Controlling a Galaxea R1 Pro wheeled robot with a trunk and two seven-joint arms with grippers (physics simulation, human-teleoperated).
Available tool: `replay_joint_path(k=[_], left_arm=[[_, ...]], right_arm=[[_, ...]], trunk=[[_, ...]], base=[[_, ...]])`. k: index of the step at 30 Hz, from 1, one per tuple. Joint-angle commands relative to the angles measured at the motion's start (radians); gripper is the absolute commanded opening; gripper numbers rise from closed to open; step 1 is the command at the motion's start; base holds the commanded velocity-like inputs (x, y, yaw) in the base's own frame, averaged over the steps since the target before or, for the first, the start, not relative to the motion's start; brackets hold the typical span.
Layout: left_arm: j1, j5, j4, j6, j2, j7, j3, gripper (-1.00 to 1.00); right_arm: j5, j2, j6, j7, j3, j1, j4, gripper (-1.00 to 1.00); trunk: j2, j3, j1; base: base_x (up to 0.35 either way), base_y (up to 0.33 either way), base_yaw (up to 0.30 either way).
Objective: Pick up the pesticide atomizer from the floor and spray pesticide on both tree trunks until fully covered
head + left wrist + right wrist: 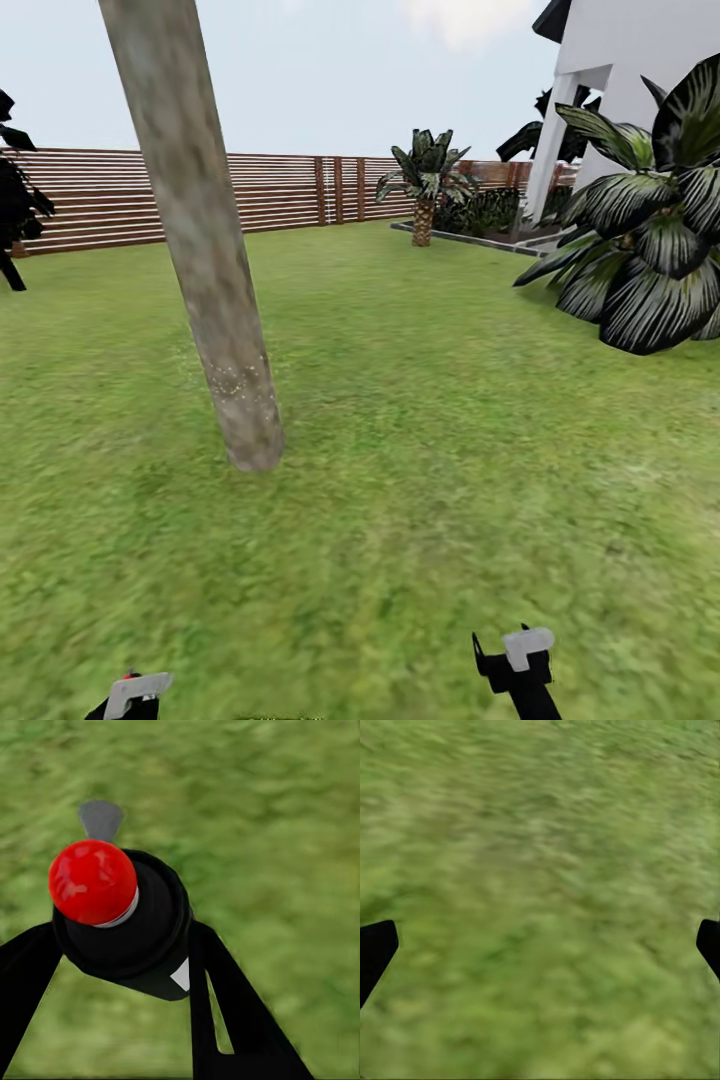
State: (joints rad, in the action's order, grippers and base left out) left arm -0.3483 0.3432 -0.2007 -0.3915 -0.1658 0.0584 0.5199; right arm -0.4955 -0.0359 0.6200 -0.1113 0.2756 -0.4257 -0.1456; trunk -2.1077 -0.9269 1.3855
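In the left wrist view the pesticide atomizer [124, 922], a dark bottle with a round red top, sits between the black fingers [225, 1005] of my left gripper [112, 960], which is shut on it over the grass. The left gripper [135, 695] pokes in at the bottom edge of the head view with a speck of red beside it. One tree trunk [205, 250], thick with mottled grey-tan bark, rises leaning from the garden lawn ahead and to the left. My right gripper [520, 660] is low on the right; its fingertips [376, 949] stand wide apart, open over bare grass.
A brown slatted fence [280, 195] closes the far side of the lawn. A small palm [427, 185] stands by a planting bed at the back right, near a white building [640, 70]. A large dark-leaved plant [650, 230] fills the right side. Dark foliage [15, 210] is at far left.
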Motion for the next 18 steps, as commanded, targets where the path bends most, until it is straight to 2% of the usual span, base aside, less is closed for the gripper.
replay_joint_path(k=[1,6,10,14,18], left_arm=[[-0.001,0.005,0.0,-0.003,-0.001,0.006,0.009,-1.0],[-0.001,0.004,0.001,-0.006,0.005,0.006,0.009,-1.0],[-0.001,0.004,0.002,-0.006,0.006,0.007,0.009,-1.0],[-0.001,-0.004,0.003,-0.006,0.006,0.009,0.009,-1.0],[0.0,-0.049,0.003,-0.006,0.005,0.008,0.01,-1.0]], right_arm=[[-0.01,0.002,0.003,-0.008,0.004,0.0,0.001,1.0],[-0.008,0.005,0.003,-0.029,0.005,0.001,0.026,1.0],[-0.008,0.007,0.002,-0.127,0.004,0.001,0.044,1.0],[-0.007,0.01,0.001,-0.145,0.004,0.001,0.077,1.0],[-0.008,0.019,0.0,-0.146,0.004,0.001,0.091,1.0]], trunk=[[0.0,-0.001,0.0],[0.0,-0.001,0.0],[0.0,-0.001,0.0],[0.0,-0.001,0.0],[0.0,-0.001,0.0]], base=[[0.0,0.0,0.277],[0.0,0.0,0.28],[0.0,0.0,0.281],[0.0,0.0,0.281],[-0.157,0.0,0.281]])
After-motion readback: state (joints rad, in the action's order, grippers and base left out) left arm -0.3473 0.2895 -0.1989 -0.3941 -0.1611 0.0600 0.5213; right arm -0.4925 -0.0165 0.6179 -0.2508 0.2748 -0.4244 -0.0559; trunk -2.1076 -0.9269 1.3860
